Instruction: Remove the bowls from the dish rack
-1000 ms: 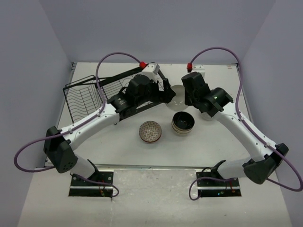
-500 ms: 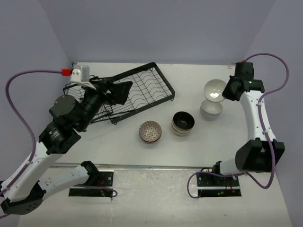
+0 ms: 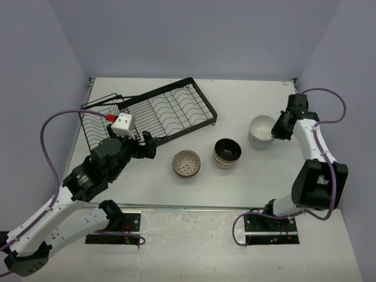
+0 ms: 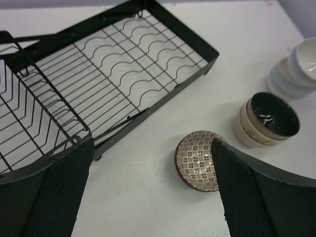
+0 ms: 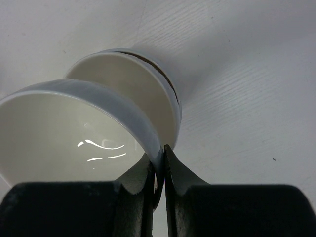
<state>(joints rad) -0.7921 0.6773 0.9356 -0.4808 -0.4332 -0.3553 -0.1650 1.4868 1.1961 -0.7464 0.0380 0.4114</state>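
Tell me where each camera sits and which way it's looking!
Top external: above and behind, looking down at the table; shows left arm, right arm, dish rack.
Left wrist: on the left arm, looking down between the fingers of the open left gripper at the dish rack and patterned bowl.
Right wrist: on the right arm, looking closely at the white bowl, its rim pinched by the right gripper.
Shared: top and left wrist both see dish rack and patterned bowl.

Black wire dish rack [image 3: 154, 111] fills back-left of white table [image 3: 235, 97]. Mid-table row, narrow gaps: red-patterned ceramic bowl [image 3: 187, 163], tan dark-lined bowl stack [image 3: 227, 153], white bowl stack [image 3: 258, 141] with right gripper [image 3: 275, 133] pinching top white bowl [image 3: 261, 124]. Back-right tabletop open.
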